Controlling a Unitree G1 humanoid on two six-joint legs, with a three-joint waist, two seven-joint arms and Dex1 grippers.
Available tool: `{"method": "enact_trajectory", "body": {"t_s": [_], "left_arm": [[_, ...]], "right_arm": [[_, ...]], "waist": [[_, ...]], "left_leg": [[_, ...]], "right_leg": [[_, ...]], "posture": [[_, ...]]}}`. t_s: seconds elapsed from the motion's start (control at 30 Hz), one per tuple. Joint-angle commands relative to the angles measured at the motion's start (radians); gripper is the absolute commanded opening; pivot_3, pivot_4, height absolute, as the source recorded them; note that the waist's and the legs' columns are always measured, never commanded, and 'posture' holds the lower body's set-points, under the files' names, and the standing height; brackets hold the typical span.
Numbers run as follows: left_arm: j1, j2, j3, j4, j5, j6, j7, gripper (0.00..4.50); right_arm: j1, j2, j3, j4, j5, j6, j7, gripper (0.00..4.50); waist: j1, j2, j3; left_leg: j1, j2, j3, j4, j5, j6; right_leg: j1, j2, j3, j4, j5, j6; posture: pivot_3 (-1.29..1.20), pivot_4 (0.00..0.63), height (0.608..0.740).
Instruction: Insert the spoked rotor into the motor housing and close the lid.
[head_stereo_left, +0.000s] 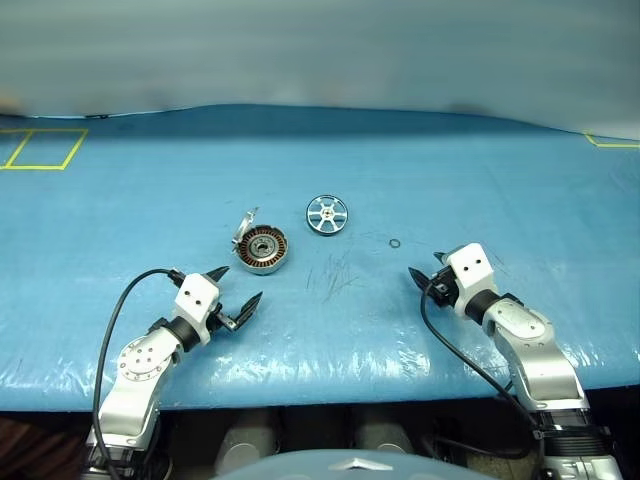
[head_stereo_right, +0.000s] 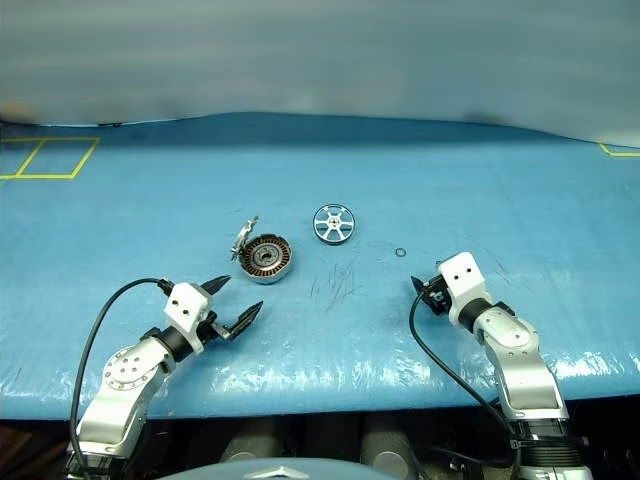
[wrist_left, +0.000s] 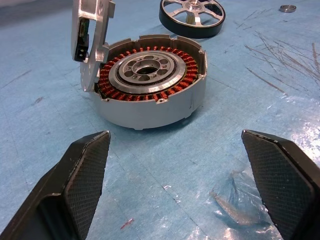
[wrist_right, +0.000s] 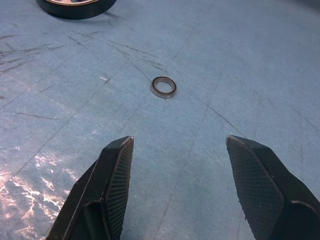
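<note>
While its lid (wrist_left: 92, 37) stands upright, motor housing (wrist_left: 150, 90) shows copper windings.

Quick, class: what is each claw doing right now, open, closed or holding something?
Left claw: open, holding nothing, short of the motor housing.
Right claw: open, holding nothing, with a small ring lying ahead of it.

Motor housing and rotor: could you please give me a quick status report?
Left gripper and right gripper open, empty. Spoked rotor on the table beside the motor housing, lid standing open. Small ring lies ahead of the right gripper.
</note>
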Motion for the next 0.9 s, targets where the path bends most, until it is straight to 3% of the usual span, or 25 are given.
{"method": "enact_trajectory", "body": {"t_s": [0.03, 0.9], "left_arm": [[0.0, 0.009, 0.0, -0.047, -0.004, -0.003, -0.005, 4.46], [-0.005, 0.021, -0.001, -0.068, -0.041, 0.029, -0.053, 4.46]], "right_arm": [[-0.005, -0.006, -0.005, -0.039, 0.004, -0.005, -0.001, 3.11], [0.003, 0.002, 0.002, -0.085, 0.071, 0.039, 0.05, 3.11]], "waist": [[0.0, 0.0, 0.0], [0.0, 0.0, 0.0]], "left_leg": [[0.0, 0.0, 0.0, 0.0, 0.0, 0.0], [0.0, 0.0, 0.0, 0.0, 0.0, 0.0]], "right_leg": [[0.0, 0.0, 0.0, 0.0, 0.0, 0.0], [0.0, -0.002, 0.0, 0.0, 0.0, 0.0]], "posture": [[0.0, 0.15, 0.74], [0.0, 0.15, 0.74]]}}
